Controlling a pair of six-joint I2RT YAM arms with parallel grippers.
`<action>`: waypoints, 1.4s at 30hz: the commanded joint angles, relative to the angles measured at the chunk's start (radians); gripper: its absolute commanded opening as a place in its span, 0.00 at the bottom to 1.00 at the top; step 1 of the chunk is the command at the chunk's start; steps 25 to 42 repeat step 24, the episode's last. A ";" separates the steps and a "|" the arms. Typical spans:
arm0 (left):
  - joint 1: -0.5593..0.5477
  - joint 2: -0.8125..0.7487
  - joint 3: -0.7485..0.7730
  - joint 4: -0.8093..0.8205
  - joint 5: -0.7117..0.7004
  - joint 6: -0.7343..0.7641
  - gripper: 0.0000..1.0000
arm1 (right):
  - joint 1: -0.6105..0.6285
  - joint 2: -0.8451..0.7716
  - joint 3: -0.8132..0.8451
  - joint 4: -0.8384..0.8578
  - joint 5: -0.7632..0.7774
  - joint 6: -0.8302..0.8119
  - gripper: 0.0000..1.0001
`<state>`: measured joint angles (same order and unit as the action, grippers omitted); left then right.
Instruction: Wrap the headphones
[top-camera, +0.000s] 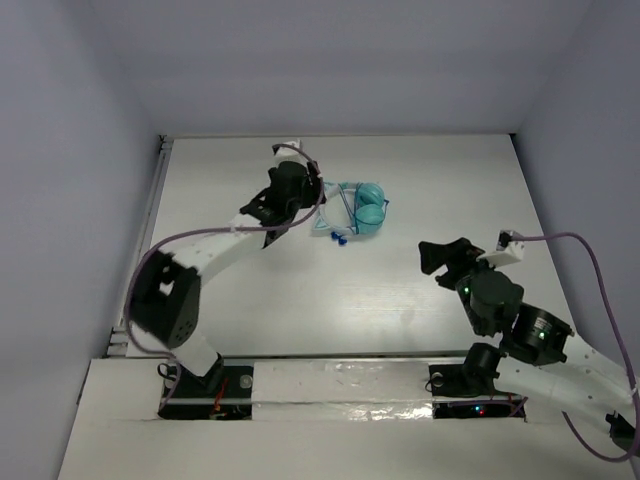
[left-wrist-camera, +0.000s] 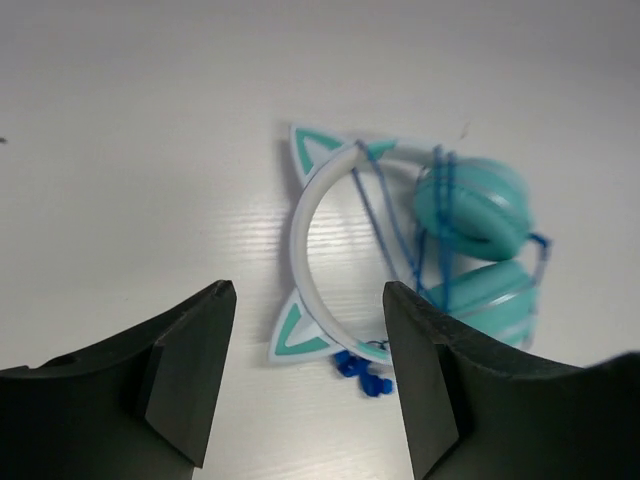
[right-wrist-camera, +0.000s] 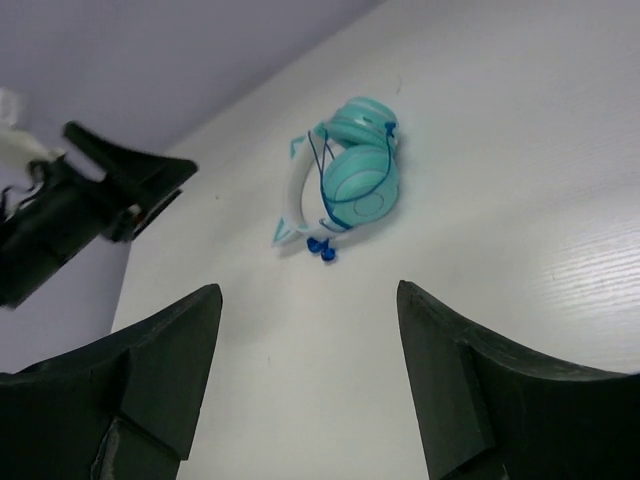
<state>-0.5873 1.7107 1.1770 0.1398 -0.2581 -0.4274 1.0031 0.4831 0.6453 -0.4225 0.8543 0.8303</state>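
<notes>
The headphones (top-camera: 364, 207) lie on the white table (top-camera: 400, 290) at the back middle, their two teal ear cups folded together. In the left wrist view the pale headband with cat ears (left-wrist-camera: 305, 225) faces me, the dark blue cord (left-wrist-camera: 385, 220) runs in loops across the band and the cups (left-wrist-camera: 470, 200), and the blue plug (left-wrist-camera: 362, 375) lies by the lower ear. My left gripper (top-camera: 312, 203) is open and empty just left of the headphones; in its own view (left-wrist-camera: 308, 292) its jaws stand wide apart above the band. My right gripper (top-camera: 443, 258) is open and empty, well to the right and nearer. The headphones also show in the right wrist view (right-wrist-camera: 355, 180).
Purple cables (top-camera: 190, 238) run along both arms. Pale walls close in the table at the back and both sides. The left arm's black wrist (right-wrist-camera: 90, 205) shows in the right wrist view, left of the headphones. A raised rail (top-camera: 155, 200) lines the table's left edge.
</notes>
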 joint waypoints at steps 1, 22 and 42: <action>0.004 -0.266 -0.075 0.110 -0.035 -0.036 0.58 | 0.008 -0.061 0.083 -0.015 0.126 -0.033 0.76; -0.023 -1.103 -0.332 -0.164 -0.035 -0.045 0.75 | 0.008 -0.312 0.238 0.100 0.134 -0.217 1.00; -0.023 -1.087 -0.321 -0.169 -0.032 -0.050 0.75 | 0.008 -0.285 0.243 0.084 0.131 -0.194 1.00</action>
